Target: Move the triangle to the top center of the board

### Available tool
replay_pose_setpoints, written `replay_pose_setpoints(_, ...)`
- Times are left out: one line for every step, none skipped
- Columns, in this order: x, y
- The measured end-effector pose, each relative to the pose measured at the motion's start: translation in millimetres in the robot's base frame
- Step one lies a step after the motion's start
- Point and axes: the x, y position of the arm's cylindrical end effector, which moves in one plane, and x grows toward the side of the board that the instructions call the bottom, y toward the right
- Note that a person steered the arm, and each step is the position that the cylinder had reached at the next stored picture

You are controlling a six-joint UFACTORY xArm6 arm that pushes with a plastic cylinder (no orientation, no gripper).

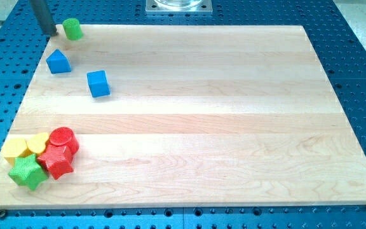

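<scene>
Here my tip just left of green cylinder, seemingly not touching; blue triangle below.

A pale wooden board with lengthwise grain bands fills most of the scene under even, soft light. It lies on a blue perforated table that shows on all sides. At the far centre sits a grey metal plate.
</scene>
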Motion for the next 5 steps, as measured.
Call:
replay_pose_setpoints(1, 0)
replay_pose_setpoints(2, 0)
replay_pose_setpoints(48, 6)
replay_pose_setpoints(108, 12)
replay_pose_setpoints(172, 25)
